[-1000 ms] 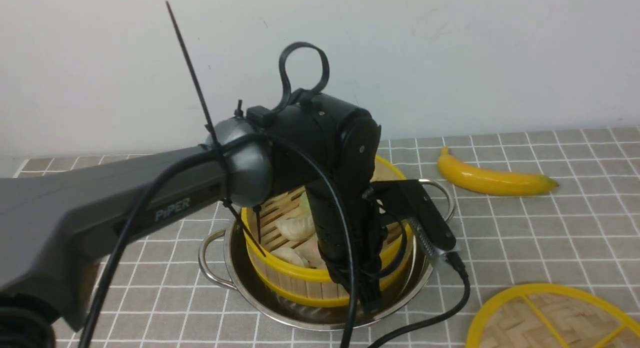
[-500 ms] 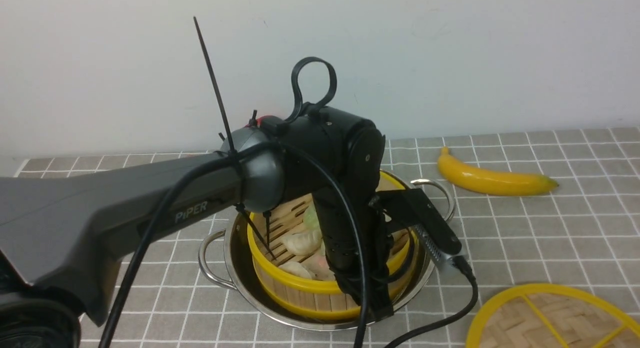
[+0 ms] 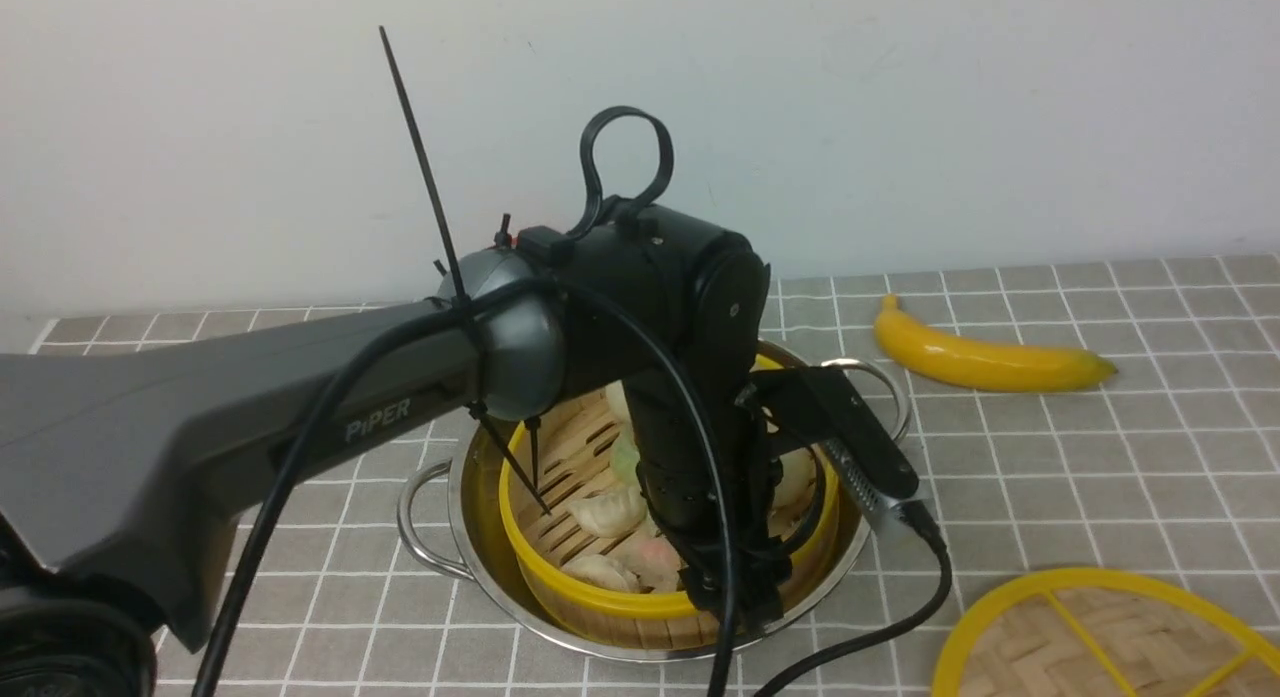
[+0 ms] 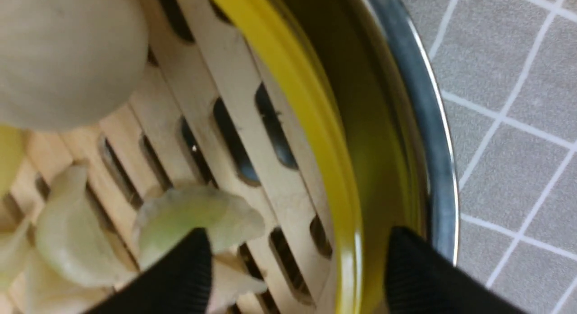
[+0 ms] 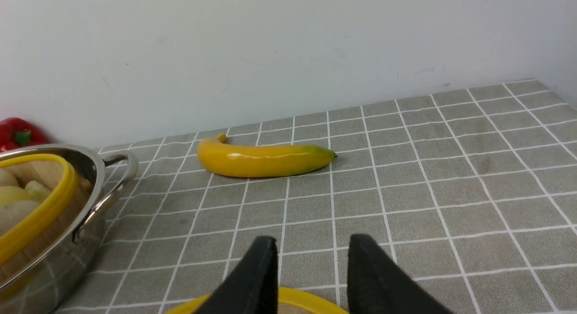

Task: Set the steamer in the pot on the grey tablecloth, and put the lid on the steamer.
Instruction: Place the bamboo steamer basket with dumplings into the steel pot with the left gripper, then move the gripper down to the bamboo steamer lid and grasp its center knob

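Note:
The steamer (image 3: pixel 600 602), a bamboo basket with yellow rims and toy dumplings, sits inside the steel pot (image 3: pixel 480 567) on the grey tablecloth (image 3: pixel 1100 477). My left gripper (image 3: pixel 745 597) reaches down at the steamer's near right rim. In the left wrist view this gripper (image 4: pixel 299 260) is open. One finger is inside the steamer (image 4: pixel 315 125), the other between its rim and the pot (image 4: pixel 432 138) wall. The lid (image 3: pixel 1100 637) lies flat at the front right. My right gripper (image 5: pixel 311 260) is open held level well above the table.
A yellow banana (image 3: pixel 985 362) lies behind and to the right of the pot, near the wall. A red pepper (image 5: pixel 18 133) sits by the wall behind the pot. My left arm and its cables hide much of the pot's left and middle.
The steamer has gone down from a tilted, raised pose to sit deeper and more level in the pot. My left arm went down with it. The lid and banana have not moved.

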You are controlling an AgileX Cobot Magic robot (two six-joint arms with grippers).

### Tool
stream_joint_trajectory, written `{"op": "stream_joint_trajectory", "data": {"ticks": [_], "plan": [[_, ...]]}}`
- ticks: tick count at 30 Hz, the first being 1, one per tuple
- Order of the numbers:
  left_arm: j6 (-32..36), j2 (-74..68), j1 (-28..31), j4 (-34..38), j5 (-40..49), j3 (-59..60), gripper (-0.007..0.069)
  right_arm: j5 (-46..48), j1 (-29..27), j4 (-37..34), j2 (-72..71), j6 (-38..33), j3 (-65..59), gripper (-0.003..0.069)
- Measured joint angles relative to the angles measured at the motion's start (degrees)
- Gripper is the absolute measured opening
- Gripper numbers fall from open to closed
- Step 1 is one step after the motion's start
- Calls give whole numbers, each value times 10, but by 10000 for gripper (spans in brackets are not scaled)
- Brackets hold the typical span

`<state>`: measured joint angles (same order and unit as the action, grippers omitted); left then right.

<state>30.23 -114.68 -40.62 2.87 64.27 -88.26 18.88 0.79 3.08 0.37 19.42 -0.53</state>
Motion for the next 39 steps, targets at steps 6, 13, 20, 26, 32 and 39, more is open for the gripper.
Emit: {"op": "stream_joint_trajectory", "data": {"ticks": [6, 13, 20, 26, 32, 39], "plan": [[-21, 29, 0, -36, 32, 0, 590, 0, 0, 0, 0, 0, 0, 240], [-89, 134, 0, -152, 32, 0, 531, 0, 0, 0, 0, 0, 0, 240], [-238, 242, 0, -196, 31, 0, 384, 0, 0, 0, 0, 0, 0, 240], [-271, 283, 0, -198, 15, 0, 264, 0, 0, 0, 0, 0, 0, 240], [-271, 301, 1, -218, -42, 5, 158, 0, 0, 0, 0, 0, 0, 240], [-274, 478, 113, -188, -249, 140, 136, 0, 0, 0, 0, 0, 0, 240]]}}
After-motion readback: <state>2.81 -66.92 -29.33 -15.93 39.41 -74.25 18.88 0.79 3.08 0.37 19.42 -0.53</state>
